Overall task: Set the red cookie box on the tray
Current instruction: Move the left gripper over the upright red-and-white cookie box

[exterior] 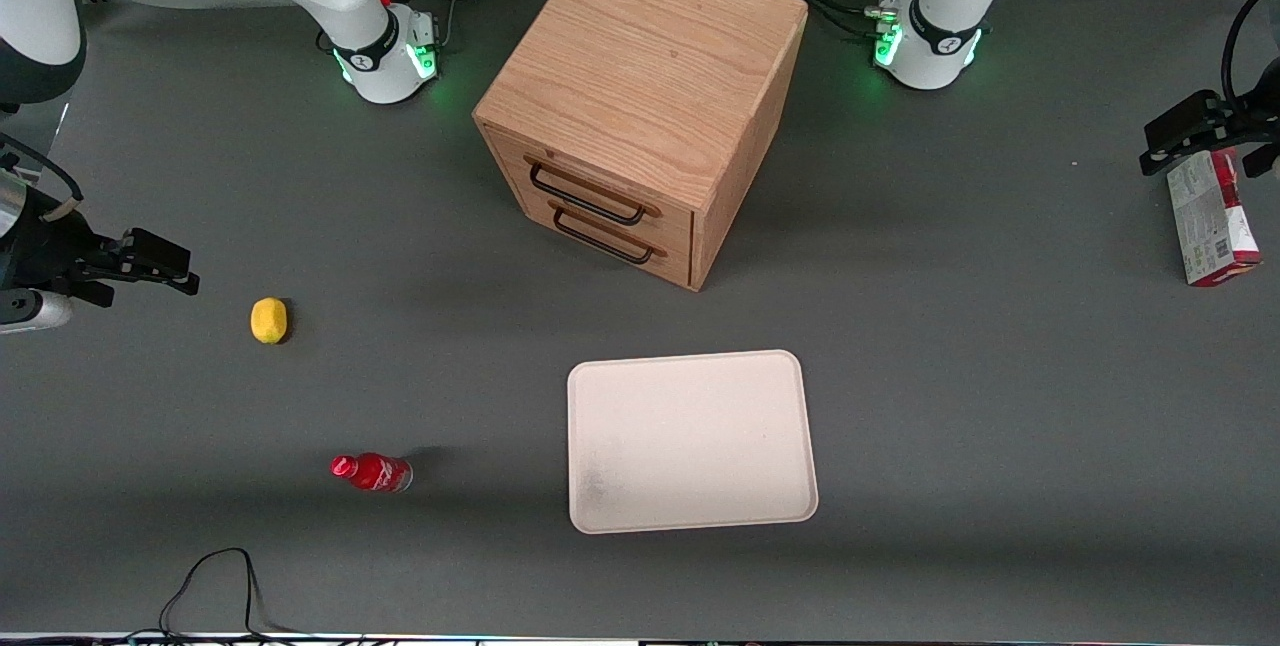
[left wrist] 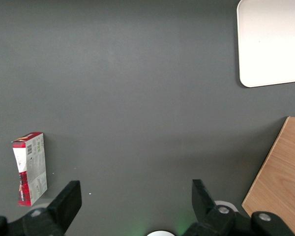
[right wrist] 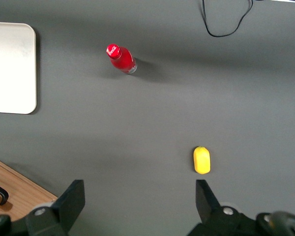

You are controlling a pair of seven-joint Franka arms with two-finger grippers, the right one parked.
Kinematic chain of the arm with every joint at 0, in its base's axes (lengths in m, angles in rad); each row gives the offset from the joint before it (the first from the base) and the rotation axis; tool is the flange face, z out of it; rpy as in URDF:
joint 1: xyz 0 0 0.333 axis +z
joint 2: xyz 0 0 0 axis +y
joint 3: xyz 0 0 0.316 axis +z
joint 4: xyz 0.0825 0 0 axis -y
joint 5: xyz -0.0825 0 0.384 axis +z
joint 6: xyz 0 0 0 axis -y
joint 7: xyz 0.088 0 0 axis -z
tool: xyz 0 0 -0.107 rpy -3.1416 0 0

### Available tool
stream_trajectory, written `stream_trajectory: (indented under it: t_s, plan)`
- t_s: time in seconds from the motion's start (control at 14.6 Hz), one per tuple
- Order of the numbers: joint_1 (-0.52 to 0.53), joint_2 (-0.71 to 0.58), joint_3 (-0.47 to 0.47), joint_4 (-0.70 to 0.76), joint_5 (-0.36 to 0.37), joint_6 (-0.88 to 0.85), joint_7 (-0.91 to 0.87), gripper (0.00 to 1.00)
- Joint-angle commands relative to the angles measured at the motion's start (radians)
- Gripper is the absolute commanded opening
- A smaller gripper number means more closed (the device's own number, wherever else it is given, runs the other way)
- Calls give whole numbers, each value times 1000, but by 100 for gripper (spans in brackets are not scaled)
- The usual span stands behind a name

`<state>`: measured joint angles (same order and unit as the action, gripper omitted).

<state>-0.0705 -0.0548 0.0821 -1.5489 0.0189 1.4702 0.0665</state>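
Currently: gripper [exterior: 1195, 141] hangs over bench edge at working arm's end, fingers [left wrist: 66, 204] spread wide, holding nothing. Red cookie box [exterior: 1212, 217] lies flat on bench just beside it, untouched. Tray [exterior: 690, 441] bare, mid-bench, nearer front camera than wooden cabinet [exterior: 640, 106].
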Motion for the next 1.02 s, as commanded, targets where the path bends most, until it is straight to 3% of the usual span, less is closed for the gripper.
stream_trajectory:
  t_s: [0.0,0.41,0.96]
  plan:
    - [46,-22,-5,-28,3,21,52,100]
    - [188,-26,-5,-106,4,117,226,100]
    - [582,21,-5,-180,1,275,698,100]
